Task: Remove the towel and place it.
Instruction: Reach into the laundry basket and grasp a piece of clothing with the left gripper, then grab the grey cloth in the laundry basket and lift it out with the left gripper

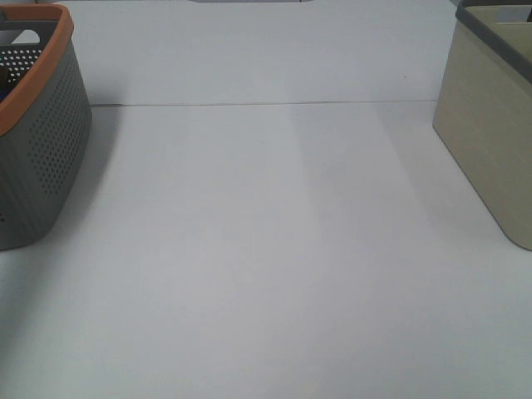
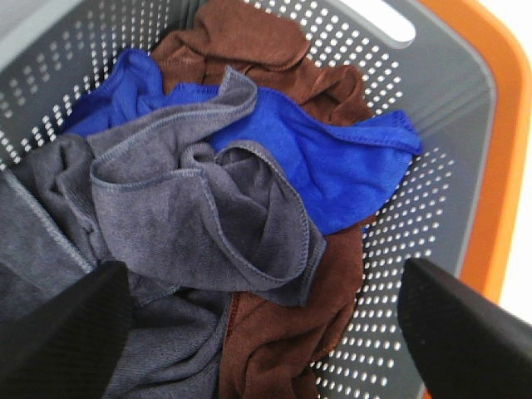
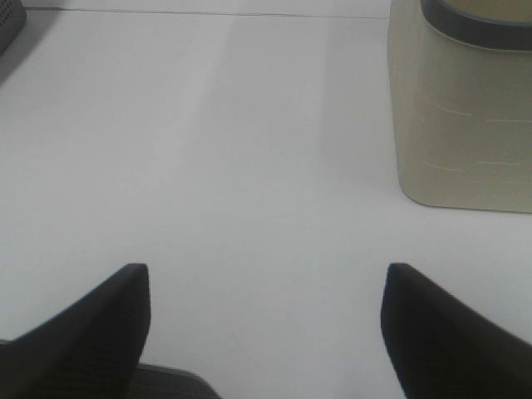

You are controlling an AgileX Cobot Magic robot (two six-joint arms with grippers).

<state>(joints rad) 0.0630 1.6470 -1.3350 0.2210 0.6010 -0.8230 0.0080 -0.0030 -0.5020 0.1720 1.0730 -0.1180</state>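
Spread wide and gripping nothing, the left pincer point(image 2: 259, 274) hangs tilted over the towel point(image 2: 183, 208), its black jaws standing to either side of the crumpled grey folds. That stance looks meant for a downward pinch on the raised hem in the middle. The towel lies bunched inside the perforated basket point(image 2: 449, 108), on top of a blue cloth point(image 2: 332, 166) and a brown cloth point(image 2: 274, 75). Since it is the uppermost layer, it should lift away, though its edges overlap the others and might drag them. The right pincer point(image 3: 266, 274), also open and empty, hovers above the bare worktop point(image 1: 266, 266) near the beige bin point(image 3: 457, 125), probably parked clear of the reach.
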